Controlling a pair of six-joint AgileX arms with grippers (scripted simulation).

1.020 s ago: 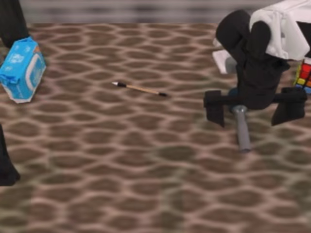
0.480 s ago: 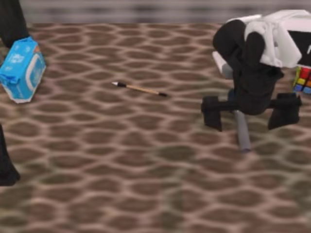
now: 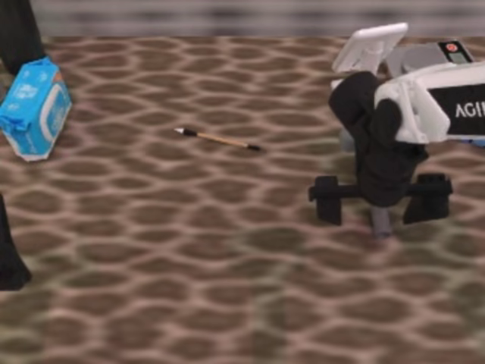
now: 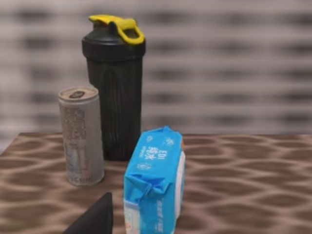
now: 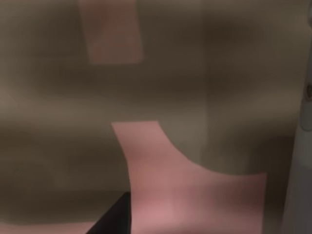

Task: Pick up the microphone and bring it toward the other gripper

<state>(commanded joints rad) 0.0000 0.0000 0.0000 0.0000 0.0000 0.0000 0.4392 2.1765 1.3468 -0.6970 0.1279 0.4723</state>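
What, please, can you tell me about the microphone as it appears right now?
Little of the microphone shows: in the top view only the end of its slim grey, metal-looking handle pokes out below the right pincer, which sits directly over it with fingers spread to either side. The head is hidden under the arm. The handle seems to lie on the patterned table, at its right side. The right wrist view shows a grey edge, perhaps the handle.

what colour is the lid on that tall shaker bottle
Yellow, on a black shaker bottle; the lid shows best in the left wrist view.
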